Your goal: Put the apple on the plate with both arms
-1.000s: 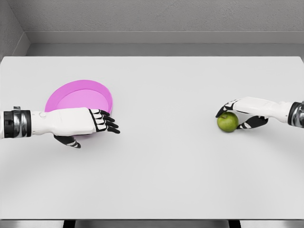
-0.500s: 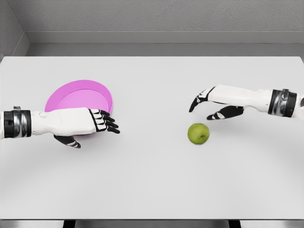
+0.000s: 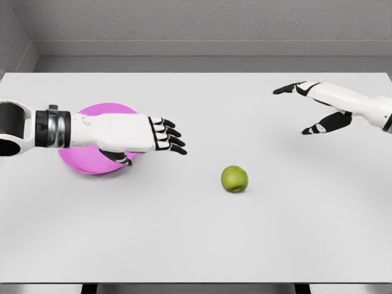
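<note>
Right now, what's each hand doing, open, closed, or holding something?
Left hand: open, fingers stretched out, holding nothing, above the plate.
Right hand: open, fingers spread, holding nothing; the apple lies apart on the table.

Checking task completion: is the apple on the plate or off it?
Off. The apple sits on the bare table, apart from the plate.

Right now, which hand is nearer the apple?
Left. The left hand is open, up and to the left of the apple, fingertips pointing toward it. The right hand is open, farther off to the upper right, touching nothing.
</note>
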Tool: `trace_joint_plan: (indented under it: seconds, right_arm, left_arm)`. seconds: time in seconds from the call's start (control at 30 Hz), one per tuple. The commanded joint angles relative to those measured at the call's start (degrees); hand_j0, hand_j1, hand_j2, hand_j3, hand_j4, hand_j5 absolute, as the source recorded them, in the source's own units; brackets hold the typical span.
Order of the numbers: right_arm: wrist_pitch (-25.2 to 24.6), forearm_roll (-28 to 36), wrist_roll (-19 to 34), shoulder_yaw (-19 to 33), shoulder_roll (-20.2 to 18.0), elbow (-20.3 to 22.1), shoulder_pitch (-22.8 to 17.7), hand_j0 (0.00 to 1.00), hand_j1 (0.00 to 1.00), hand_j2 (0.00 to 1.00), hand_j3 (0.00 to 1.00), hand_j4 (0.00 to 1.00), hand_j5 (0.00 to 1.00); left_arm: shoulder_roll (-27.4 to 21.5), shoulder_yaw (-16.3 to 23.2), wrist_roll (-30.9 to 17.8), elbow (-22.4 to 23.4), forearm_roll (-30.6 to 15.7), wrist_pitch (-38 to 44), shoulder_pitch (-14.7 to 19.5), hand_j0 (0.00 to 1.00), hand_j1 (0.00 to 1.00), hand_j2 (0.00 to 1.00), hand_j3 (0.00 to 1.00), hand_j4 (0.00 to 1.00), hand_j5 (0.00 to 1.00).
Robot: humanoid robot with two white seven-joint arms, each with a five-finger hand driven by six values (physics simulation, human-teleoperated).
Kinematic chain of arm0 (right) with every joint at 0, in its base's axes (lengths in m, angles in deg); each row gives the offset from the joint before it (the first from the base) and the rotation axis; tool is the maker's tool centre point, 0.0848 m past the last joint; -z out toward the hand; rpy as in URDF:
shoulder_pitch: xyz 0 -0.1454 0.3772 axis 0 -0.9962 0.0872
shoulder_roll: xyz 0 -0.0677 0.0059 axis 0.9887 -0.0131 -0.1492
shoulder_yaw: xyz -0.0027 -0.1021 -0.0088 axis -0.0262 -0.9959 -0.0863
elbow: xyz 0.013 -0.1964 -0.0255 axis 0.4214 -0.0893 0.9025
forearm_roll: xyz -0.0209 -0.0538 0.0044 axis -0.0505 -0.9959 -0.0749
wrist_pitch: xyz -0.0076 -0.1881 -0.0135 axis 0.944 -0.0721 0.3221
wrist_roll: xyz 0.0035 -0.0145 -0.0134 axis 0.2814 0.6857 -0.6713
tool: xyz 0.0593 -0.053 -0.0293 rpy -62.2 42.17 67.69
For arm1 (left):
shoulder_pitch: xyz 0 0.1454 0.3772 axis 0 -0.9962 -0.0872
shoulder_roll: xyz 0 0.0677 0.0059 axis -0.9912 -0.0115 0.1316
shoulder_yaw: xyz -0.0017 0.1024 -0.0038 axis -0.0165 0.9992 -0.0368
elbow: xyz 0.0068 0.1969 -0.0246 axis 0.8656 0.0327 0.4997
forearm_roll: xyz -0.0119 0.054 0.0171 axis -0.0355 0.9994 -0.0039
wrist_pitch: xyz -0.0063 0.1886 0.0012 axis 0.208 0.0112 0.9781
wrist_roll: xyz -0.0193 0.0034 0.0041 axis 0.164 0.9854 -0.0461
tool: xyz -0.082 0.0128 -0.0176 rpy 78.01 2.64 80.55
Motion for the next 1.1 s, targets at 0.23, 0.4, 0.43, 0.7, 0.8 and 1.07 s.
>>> trace_joint_plan:
  seconds: [0.23,0.4,0.43,0.7,0.8,1.07]
  right_arm:
    - [-0.2,0.3,0.0,3.0,-4.2,-1.7,-2.8,1.0,1.0,1.0,1.0,1.0,1.0]
    - [-0.2,0.3,0.0,2.9,-4.1,-1.7,-2.8,1.0,1.0,1.0,1.0,1.0,1.0]
    - [-0.2,0.3,0.0,2.9,-4.1,-1.7,-2.8,1.0,1.0,1.0,1.0,1.0,1.0]
    - [-0.2,-0.9,0.0,2.9,-5.0,-1.5,-3.2,1.0,1.0,1.0,1.0,1.0,1.0]
    - [-0.2,-1.0,0.0,2.9,-5.4,-1.6,-3.3,1.0,1.0,1.0,1.0,1.0,1.0]
    - [-0.2,-0.9,0.0,2.8,-5.4,-1.4,-3.3,1.0,1.0,1.0,1.0,1.0,1.0]
  left_arm:
    - [23.5,4.6,-1.8,14.1,1.9,0.1,2.1,1.0,1.0,1.0,1.0,1.0,1.0]
    - [27.1,4.7,-1.7,17.4,2.3,0.1,2.3,1.0,1.0,1.0,1.0,1.0,1.0]
    - [27.2,4.8,-1.7,17.4,2.3,0.1,2.3,1.0,1.0,1.0,1.0,1.0,1.0]
    - [27.1,6.2,-1.7,19.5,3.1,0.1,2.2,1.0,1.0,1.0,1.0,1.0,1.0]
    - [27.1,6.2,-1.7,19.5,3.6,0.1,2.2,0.99,0.99,0.99,0.99,0.99,0.99]
    - [27.8,7.1,-1.7,20.5,5.2,0.1,2.3,0.92,0.92,0.92,0.92,0.92,0.92]
